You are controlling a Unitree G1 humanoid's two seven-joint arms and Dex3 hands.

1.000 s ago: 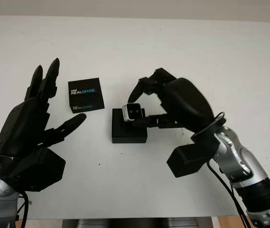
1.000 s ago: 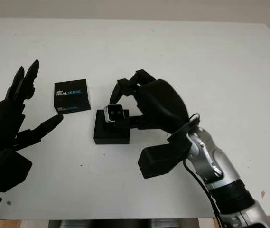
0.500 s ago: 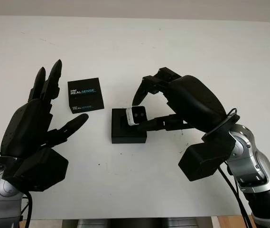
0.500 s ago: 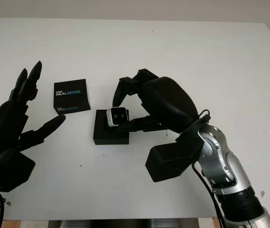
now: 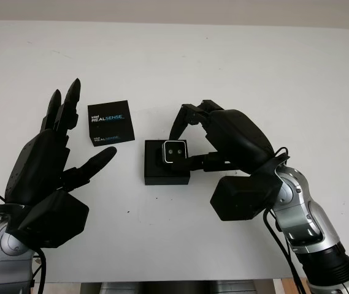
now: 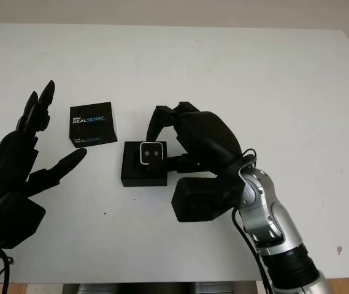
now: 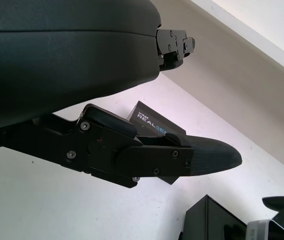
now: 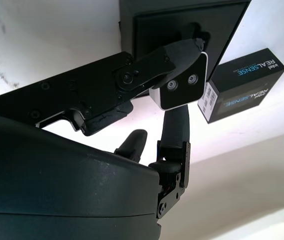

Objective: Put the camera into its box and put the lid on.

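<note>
Over one box [image 5: 167, 170] the right hand [image 5: 214, 131] pinches one camera [image 5: 174, 152]; one lid [image 5: 110, 122] beside the open left hand [image 5: 51, 165]

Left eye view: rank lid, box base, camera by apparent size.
1. Box base, largest, though the camera hides part of it.
2. Lid, close to the base; it lies farther from the lens, so this order is unsure.
3. Camera, clearly smallest, held over the base by the right hand.
</note>
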